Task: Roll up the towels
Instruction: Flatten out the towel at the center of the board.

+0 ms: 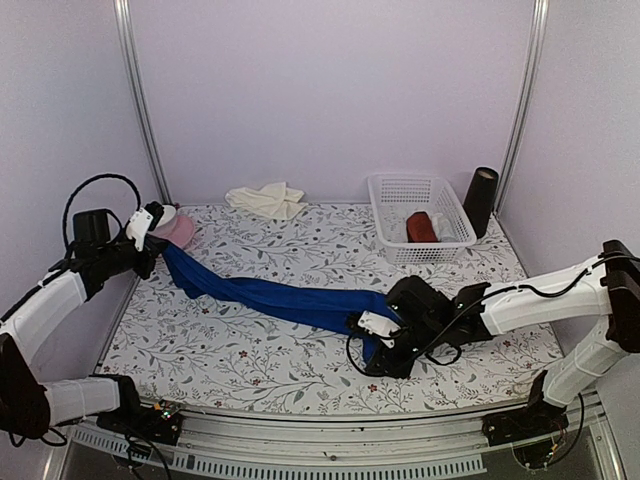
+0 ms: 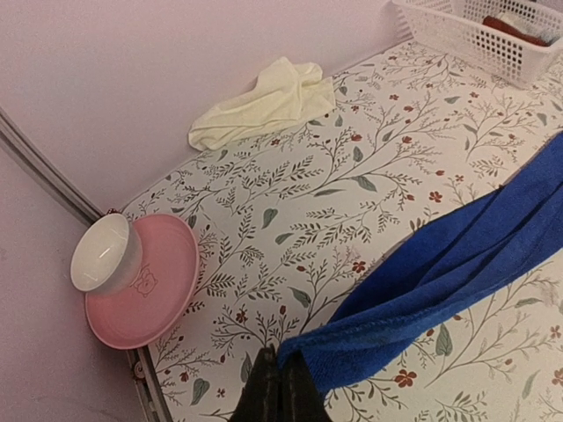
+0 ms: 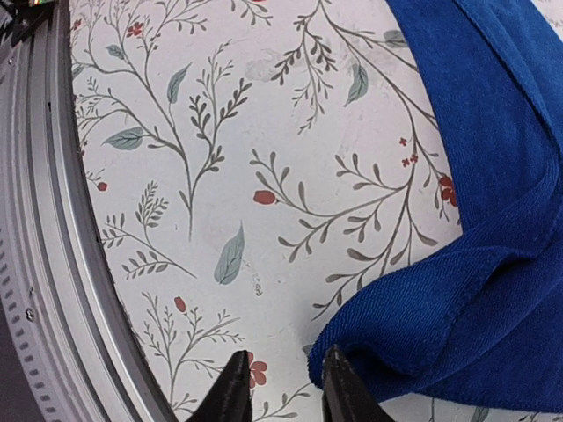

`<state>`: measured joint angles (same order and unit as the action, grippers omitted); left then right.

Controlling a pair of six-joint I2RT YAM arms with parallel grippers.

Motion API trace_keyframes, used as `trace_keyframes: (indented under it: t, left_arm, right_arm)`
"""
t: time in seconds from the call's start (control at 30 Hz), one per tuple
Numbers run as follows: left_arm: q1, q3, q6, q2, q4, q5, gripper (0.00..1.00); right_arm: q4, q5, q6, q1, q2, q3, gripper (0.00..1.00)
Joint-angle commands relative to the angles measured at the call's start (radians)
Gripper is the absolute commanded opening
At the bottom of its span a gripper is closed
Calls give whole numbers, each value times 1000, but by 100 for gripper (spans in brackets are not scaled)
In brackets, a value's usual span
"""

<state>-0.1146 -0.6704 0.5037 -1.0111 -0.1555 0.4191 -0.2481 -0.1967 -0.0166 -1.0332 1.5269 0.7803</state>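
The royal blue towel (image 1: 280, 297) lies stretched in a twisted band across the table from far left to near right. My left gripper (image 1: 157, 250) is shut on its left corner and holds it well above the table; the left wrist view shows the closed jaws (image 2: 281, 387) pinching the blue cloth (image 2: 457, 264). My right gripper (image 1: 365, 330) is open at the towel's other end. In the right wrist view (image 3: 283, 387) bare table shows between the fingers, and the folded blue corner (image 3: 493, 176) lies against one finger. The cream towel (image 1: 265, 198) lies crumpled at the back wall and also shows in the left wrist view (image 2: 264, 101).
A pink plate (image 1: 180, 232) with a white cup (image 2: 104, 253) sits at the far left, beside my left gripper. A white basket (image 1: 395, 190) at the back right holds a dark red roll (image 1: 421, 227). A black cylinder (image 1: 482, 200) stands beside it. The table's metal front rail (image 3: 44, 264) is close to my right gripper.
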Motion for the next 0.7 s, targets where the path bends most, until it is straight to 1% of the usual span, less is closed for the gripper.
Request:
trace_keyframes:
  t: [0.0,0.13,0.17,0.23,0.33,0.53,0.67]
  left_arm:
    - [-10,22,9,3,10,12,0]
    - [-12,30,6,3,15,15,0]
    - [-11,31,6,3,15,18,0]
    - [-11,31,6,5,16,16,0]
    - [-12,39,3,16,21,17,0]
    - [-12,46,1,13,31,24,0]
    - [-11,50,-1,5,35,33,0]
  right_arm:
    - [-105,59,-2,-4,-50,44,38]
    - [-83,210,75,9,-124,54,62]
    - [-76,231,109,24,-123,66,63]
    - [-67,237,163,63,-97,96,63]
    - [-45,216,247,99,-37,126,59]
    - [0,142,299,120,78,139,51]
    - [10,105,321,131,97,125,47]
